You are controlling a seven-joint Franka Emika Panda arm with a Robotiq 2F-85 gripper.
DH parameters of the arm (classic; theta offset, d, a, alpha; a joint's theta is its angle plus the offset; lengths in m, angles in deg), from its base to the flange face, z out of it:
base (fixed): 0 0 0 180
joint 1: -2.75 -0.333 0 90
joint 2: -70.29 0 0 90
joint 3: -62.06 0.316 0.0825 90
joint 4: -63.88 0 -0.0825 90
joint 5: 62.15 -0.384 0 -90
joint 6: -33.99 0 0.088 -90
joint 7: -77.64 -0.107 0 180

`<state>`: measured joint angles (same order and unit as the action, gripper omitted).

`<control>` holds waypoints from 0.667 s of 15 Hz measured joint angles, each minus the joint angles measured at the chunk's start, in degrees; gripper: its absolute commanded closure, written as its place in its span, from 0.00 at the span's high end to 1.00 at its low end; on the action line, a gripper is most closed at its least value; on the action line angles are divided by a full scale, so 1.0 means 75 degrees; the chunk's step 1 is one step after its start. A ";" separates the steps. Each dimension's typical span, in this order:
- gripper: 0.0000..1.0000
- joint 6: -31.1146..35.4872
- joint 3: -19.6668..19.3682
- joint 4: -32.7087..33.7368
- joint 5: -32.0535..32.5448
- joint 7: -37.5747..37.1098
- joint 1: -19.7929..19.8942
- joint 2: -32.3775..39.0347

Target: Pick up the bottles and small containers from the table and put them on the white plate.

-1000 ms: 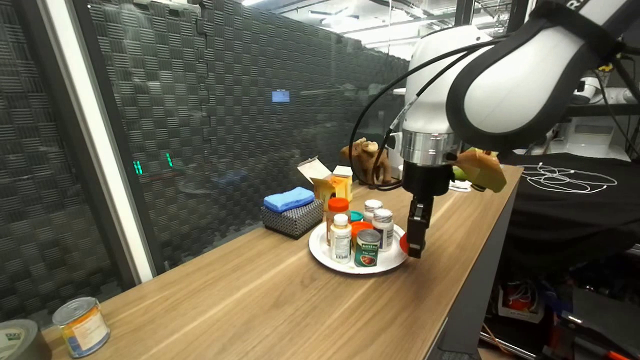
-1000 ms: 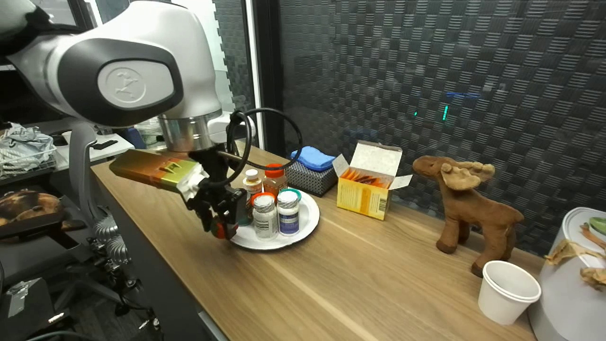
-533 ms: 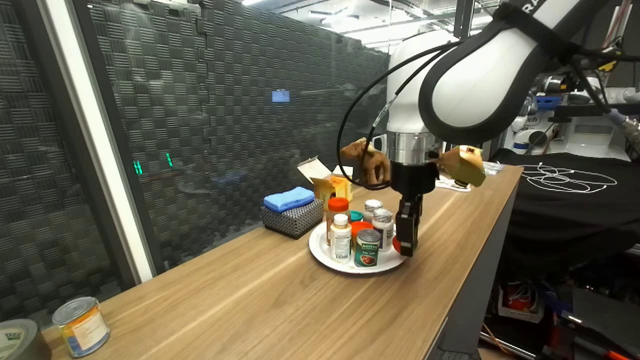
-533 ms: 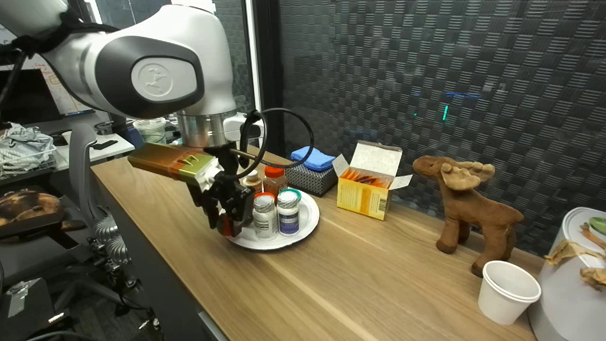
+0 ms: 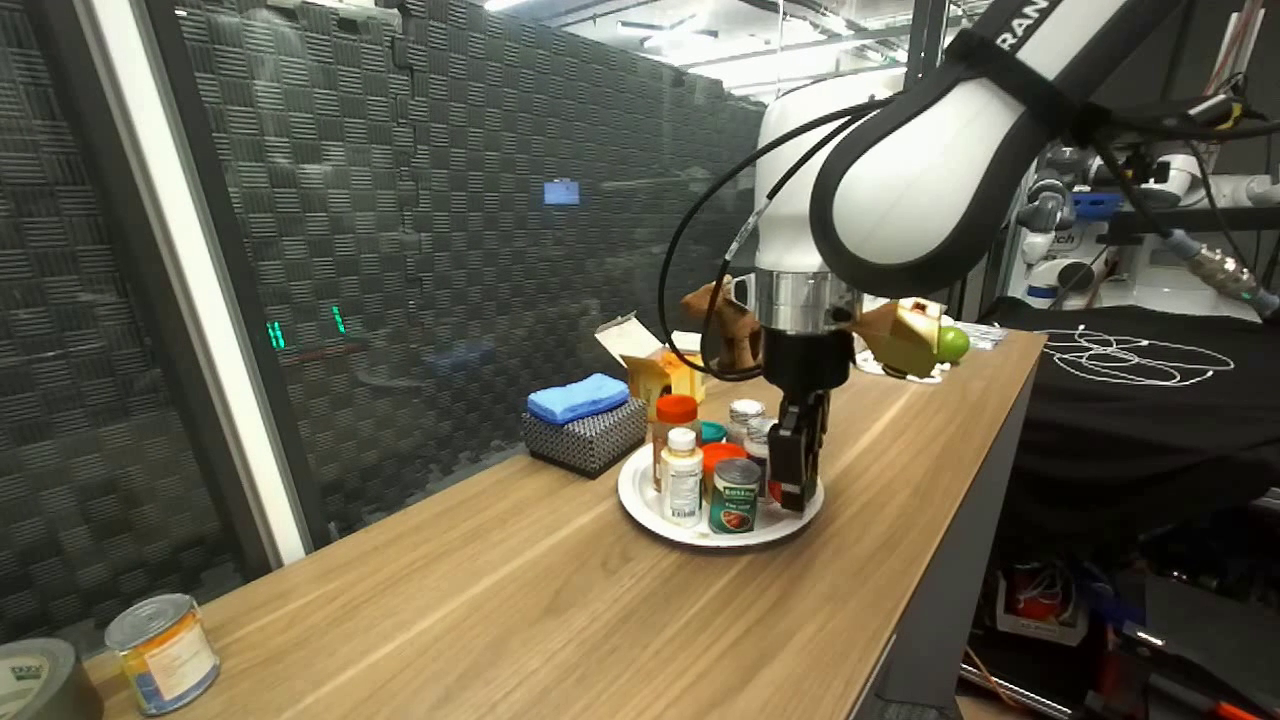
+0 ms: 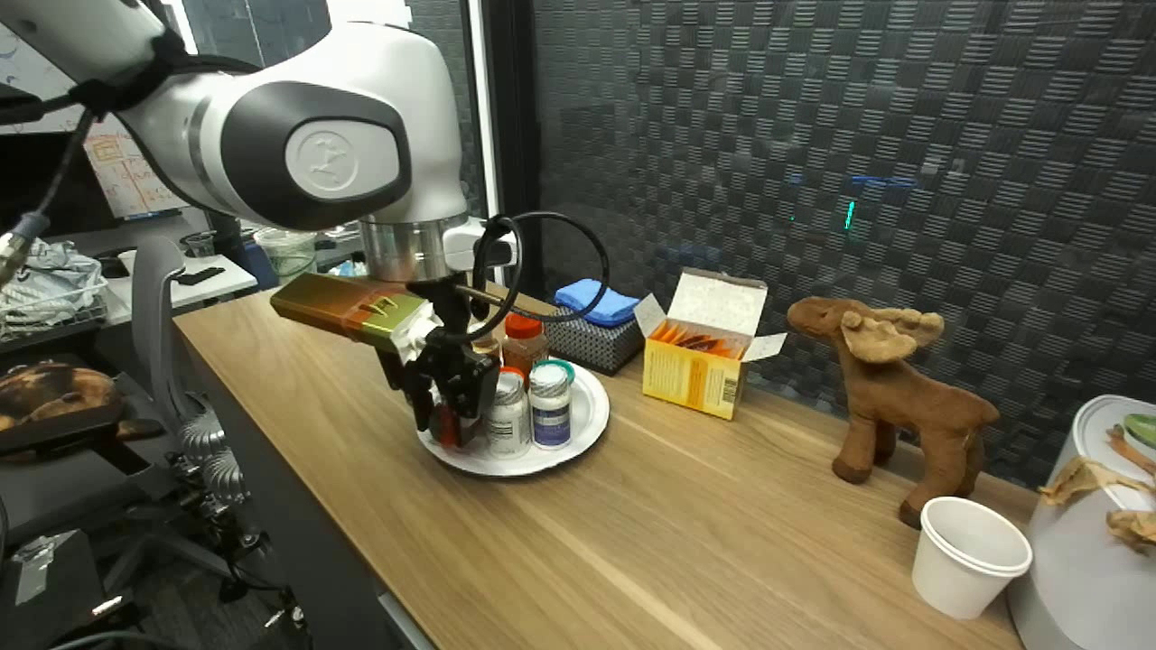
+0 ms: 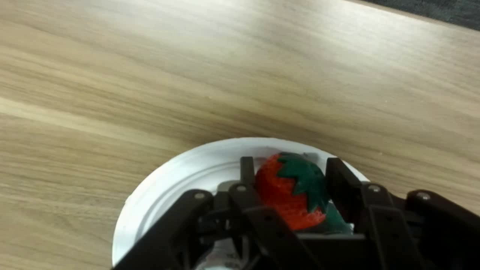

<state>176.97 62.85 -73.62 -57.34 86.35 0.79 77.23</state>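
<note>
Over the white plate point(image 6: 591, 411), the gripper point(image 7: 290, 176) clasps a green-topped red fruit point(image 7: 277, 191) between its fingers point(image 7: 341, 183), beside the bottles point(image 6: 551, 408) and small can point(image 5: 736, 498) that stand upright on the plate.

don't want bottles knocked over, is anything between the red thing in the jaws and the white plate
Nothing visible: the red thing is over the white plate, with bare plate beside it in the wrist view. What lies directly beneath is hidden. A white-capped bottle and a green-labelled can stand close by on the plate.
</note>
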 measured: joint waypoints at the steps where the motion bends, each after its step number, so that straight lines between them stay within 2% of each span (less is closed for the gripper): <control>1: 0.26 0.0074 0.0000 0.0029 0.0000 -0.0088 0.0002 0.0028; 7: 0.26 0.0460 -0.0002 0.0078 0.0102 -0.0476 0.0002 0.0146; 8: 0.57 0.0500 -0.0002 0.0077 0.0141 -0.0504 0.0002 0.0168; 9: 0.77 0.0523 -0.0002 0.0076 0.0171 -0.0519 0.0002 0.0184; 10: 0.84 0.0555 -0.0002 0.0073 0.0188 -0.0521 0.0002 0.0199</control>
<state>181.14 62.84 -73.07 -55.93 82.45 0.80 78.72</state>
